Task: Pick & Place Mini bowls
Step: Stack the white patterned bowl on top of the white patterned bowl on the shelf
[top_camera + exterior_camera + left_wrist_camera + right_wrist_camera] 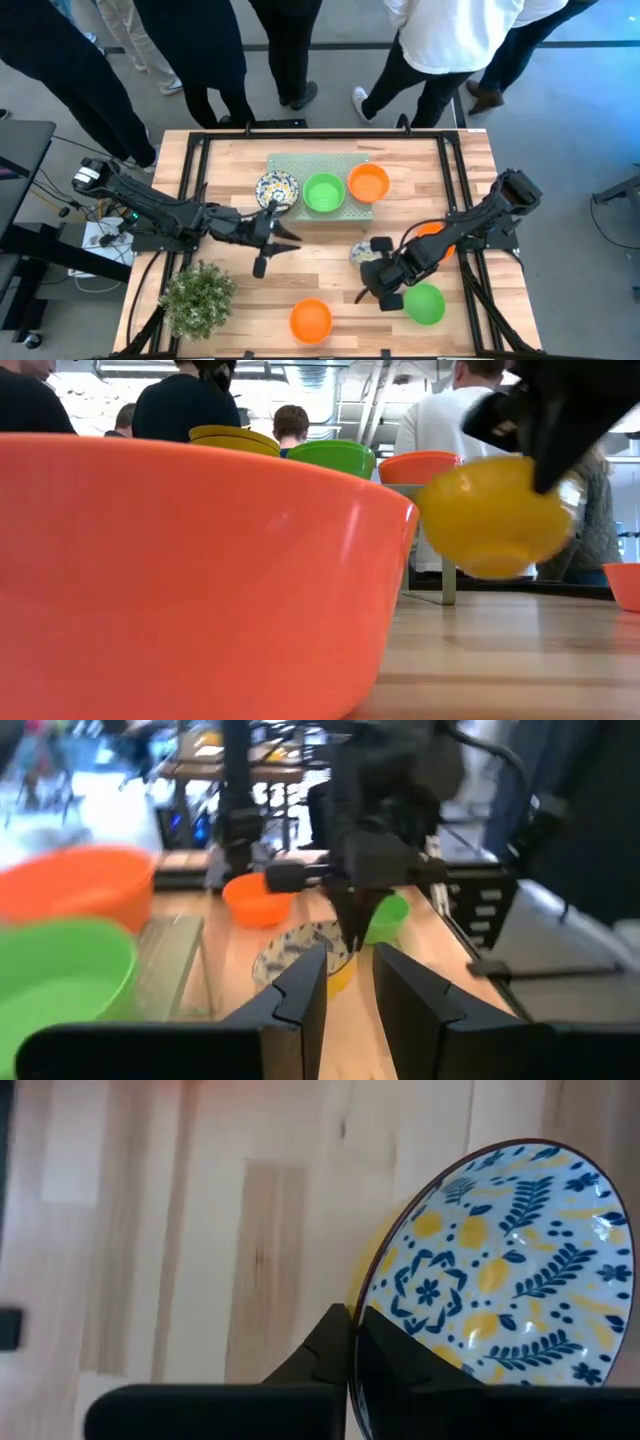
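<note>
A white mini bowl with a blue-yellow floral inside (500, 1270) and a yellow underside (495, 515) hangs tilted above the table at right of centre (365, 250), with my right gripper (352, 1340) shut on it. My left gripper (278, 232) stands open over the table's middle, left of that bowl, with nothing between its fingers (300, 995). On the pale green mat (300, 162) sit a floral bowl (277, 188), a green bowl (323, 193) and an orange bowl (368, 183). Loose on the wood are an orange bowl (310, 320), a green bowl (424, 303) and an orange bowl (432, 232) partly under my right arm. My right gripper pinches the floral bowl's rim (372, 1295) between its two fingers, one on the patterned inside and one on the yellow outside. The fingers come from above, slanting down. The bowl is lifted clear of the table and tilted, its underside (490, 565) above the wood.
A small bushy plant (198, 297) stands at the near left corner. Black frame rails (190, 190) run along the table's left and right sides. Several people stand behind the far edge. Bare wood lies between the mat and the near bowls.
</note>
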Controlling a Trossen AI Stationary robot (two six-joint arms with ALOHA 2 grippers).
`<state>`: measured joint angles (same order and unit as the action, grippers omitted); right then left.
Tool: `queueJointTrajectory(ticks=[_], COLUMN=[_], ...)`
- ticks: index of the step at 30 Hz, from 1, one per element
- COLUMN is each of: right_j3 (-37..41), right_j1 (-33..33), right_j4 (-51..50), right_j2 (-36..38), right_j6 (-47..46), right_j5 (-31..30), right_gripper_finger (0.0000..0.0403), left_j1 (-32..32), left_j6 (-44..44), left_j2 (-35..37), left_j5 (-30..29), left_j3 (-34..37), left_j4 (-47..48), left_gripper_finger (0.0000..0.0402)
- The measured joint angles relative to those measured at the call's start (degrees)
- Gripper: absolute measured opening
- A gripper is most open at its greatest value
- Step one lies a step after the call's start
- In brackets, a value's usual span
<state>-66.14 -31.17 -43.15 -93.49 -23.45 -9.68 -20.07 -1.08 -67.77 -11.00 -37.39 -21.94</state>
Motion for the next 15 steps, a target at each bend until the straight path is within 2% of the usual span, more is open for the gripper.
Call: queueJointTrajectory(ticks=[4,7,11,15], right_j3=[-0.67,-0.76,-0.79,-0.85], right_j1=[1.26,3.40,6.43,8.33], right_j4=[4.06,7.79,14.06,19.01], right_j2=[0.00,-0.39,-1.00,-1.76], right_j6=[4.95,6.05,7.42,11.50], right_j5=[-0.29,1.99,6.09,8.97], right_gripper_finger=[0.0014,0.0010,0.0005,0.0011], left_j1=[-1.40,-1.97,-1.47,-1.16], left_j6=[9.22,12.84,12.96,12.91], left_j2=[-0.29,-1.05,-3.86,-9.86], left_j5=[3.30,5.96,9.28,14.08], left_j3=[0.00,-0.12,-1.42,-4.50], left_j4=[-0.90,-1.74,-1.78,-1.87], left_gripper_finger=[0.0085,0.0087,0.0099,0.0125])
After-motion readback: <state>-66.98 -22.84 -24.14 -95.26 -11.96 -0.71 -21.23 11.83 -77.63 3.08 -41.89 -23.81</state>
